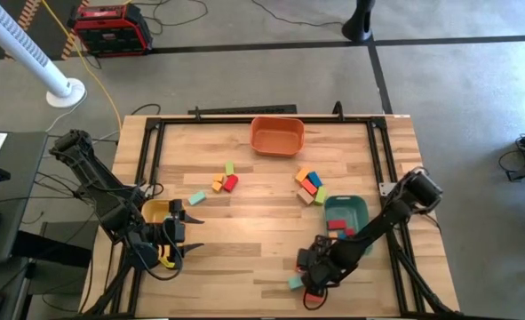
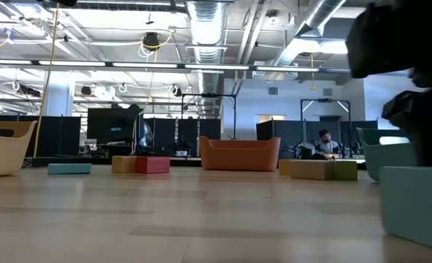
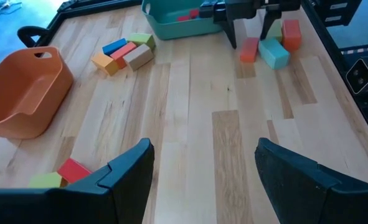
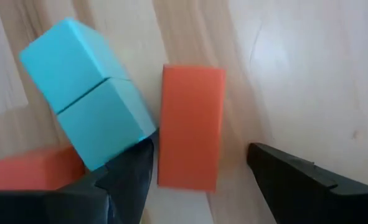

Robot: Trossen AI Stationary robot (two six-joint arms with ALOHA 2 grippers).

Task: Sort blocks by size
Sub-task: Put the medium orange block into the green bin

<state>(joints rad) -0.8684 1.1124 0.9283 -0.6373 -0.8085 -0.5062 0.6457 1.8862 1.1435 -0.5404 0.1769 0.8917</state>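
Down at the near right of the counter, the right gripper hangs low with its fingers spread on either side of an orange block lying flat on the wood, not yet clamped on it. Touching that block's side is a pale blue block, which shows a seam across it, so it may be two cubes set together. Another orange block is cut off at the picture's edge and half hidden behind the finger. From above, this gripper's own body covers most of the cluster, and only a blue corner and bits of orange peek out. Just beyond the arm stands the green tray with red pieces inside, hard to count. Farther in lies a mixed cluster of blue, orange, yellow, tan and green blocks, then the orange tray at the far edge. Left of centre sit a red, orange and green group and a lone teal block. The left gripper waits at the near left with its fingers wide apart and nothing between them, beside a yellow tray that its arm largely hides. In the low view a dark arm blocks the right side, and a person sits far off in the room.
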